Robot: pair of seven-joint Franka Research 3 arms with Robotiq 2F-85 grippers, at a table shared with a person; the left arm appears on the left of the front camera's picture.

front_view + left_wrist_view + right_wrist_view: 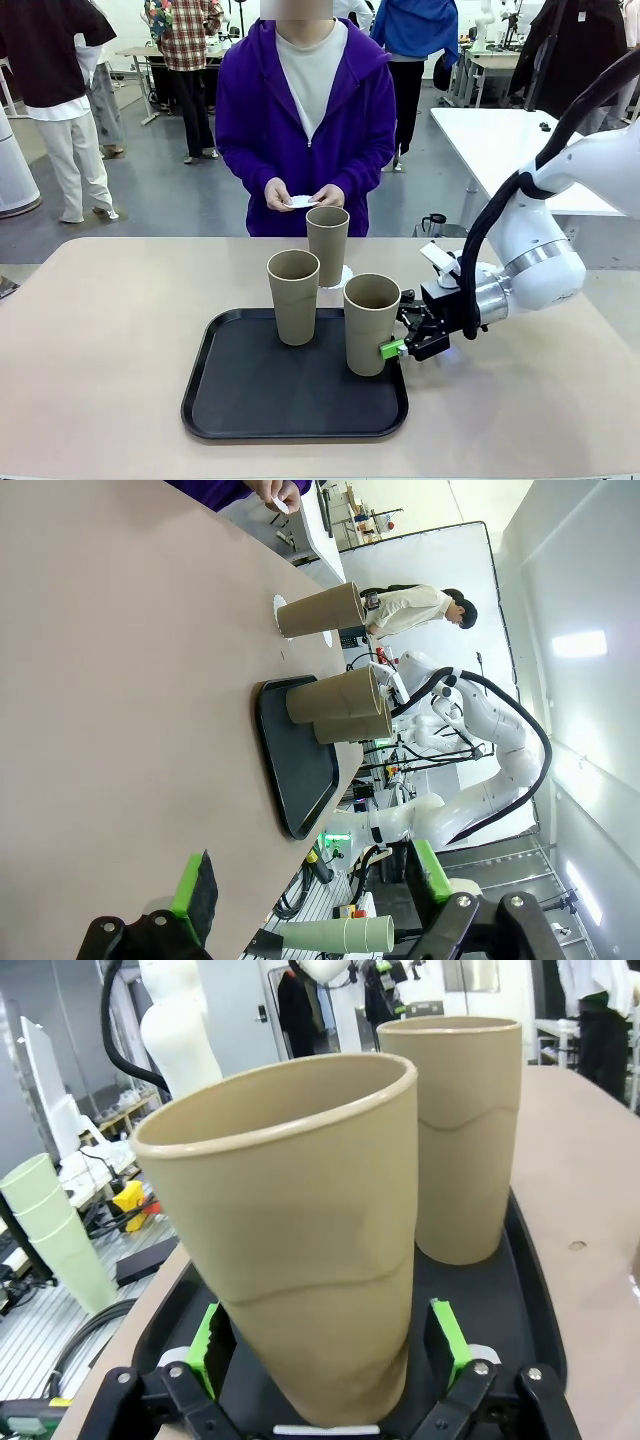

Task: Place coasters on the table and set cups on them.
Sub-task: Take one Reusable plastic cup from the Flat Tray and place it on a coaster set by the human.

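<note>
One cup [327, 243] stands on a coaster [344, 276] on the bench [100, 330], just beyond the far rim of the black tray [250, 400]; the middle cup [293, 296] and the right-hand cup [371, 322] stand upright on the tray, near each other but apart; across the bench the person's hands [280, 193] hold more white doilies [301, 201] at chest height.

The right end effector [393, 345] comes in low from the side at the base of the right-hand cup; in the right wrist view its jaws are spread to either side of that cup [300, 1240], one green pad [207, 1345] just beside the wall and the other [445, 1345] with a sliver of tray showing between pad and cup, so nothing is pinched yet. The left end effector [312, 880] hangs well back over bare bench, jaws spread and holding nothing.

The step in hand looks like taking the second cup off the tray; one of three pairs appears done. The next move calls for pressing the pads onto the tapered wall low down, then lifting straight up to clear the tray rim and the middle cup; the cup's destination probably depends on the person laying a doily on the bench first, so the carry may have to wait on that.
</note>
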